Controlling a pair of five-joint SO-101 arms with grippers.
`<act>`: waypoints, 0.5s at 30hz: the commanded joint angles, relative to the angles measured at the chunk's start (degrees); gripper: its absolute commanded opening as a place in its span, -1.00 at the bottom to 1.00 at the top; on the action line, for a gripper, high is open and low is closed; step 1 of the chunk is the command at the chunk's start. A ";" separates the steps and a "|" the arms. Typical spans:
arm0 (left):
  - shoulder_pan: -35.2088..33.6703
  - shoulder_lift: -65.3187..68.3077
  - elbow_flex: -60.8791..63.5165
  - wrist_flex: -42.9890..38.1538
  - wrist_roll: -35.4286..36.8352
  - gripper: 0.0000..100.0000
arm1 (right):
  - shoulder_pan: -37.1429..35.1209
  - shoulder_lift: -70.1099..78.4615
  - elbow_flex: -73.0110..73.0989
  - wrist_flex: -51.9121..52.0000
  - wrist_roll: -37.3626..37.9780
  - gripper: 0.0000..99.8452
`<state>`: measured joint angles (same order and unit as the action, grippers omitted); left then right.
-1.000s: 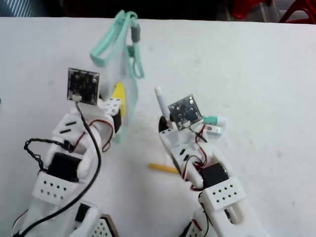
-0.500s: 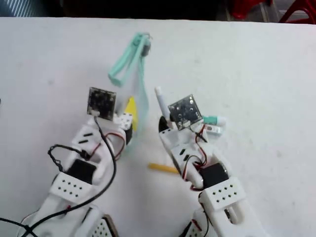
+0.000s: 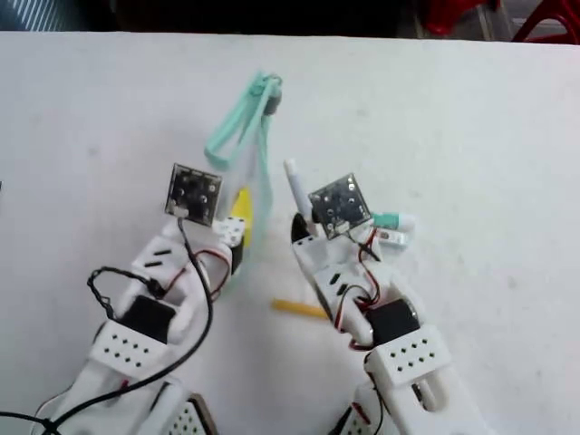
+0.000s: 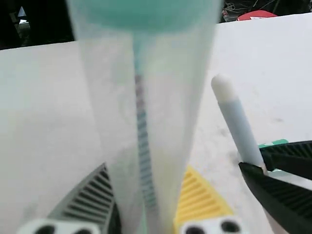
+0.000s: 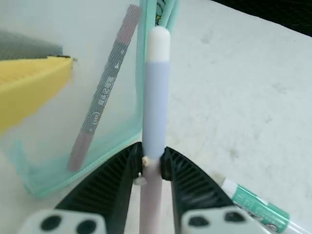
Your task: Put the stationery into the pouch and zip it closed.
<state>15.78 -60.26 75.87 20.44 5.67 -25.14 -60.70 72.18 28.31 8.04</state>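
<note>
On the white desk (image 3: 471, 118), the left gripper (image 4: 146, 204) clamps the pouch (image 4: 146, 97), apparently upright; the right gripper (image 5: 152, 158) pinches a pen (image 5: 157, 97) beside it.

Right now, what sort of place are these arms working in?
Probably a hobby or lab workbench: a plain white table, a pen and a clear pouch as the work items, and red chair legs in the dark room behind.

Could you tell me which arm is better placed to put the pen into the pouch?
Right: the right gripper holds the pen beside the pouch, while the left gripper is clamped on the pouch.
</note>
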 commanded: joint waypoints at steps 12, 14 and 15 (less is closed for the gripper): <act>-3.03 0.48 -9.58 20.66 1.58 -0.63 | 0.75 -0.92 -0.26 -1.10 0.00 -0.97; -3.03 0.48 -9.67 21.89 1.76 -0.58 | 0.75 -0.92 -0.26 -1.10 0.00 -0.97; -3.03 0.48 -9.76 22.33 1.85 -0.58 | 0.75 -0.92 -0.26 -1.10 0.00 -0.97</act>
<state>13.05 -59.91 68.57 40.22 6.55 -25.14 -60.70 72.18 28.31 8.04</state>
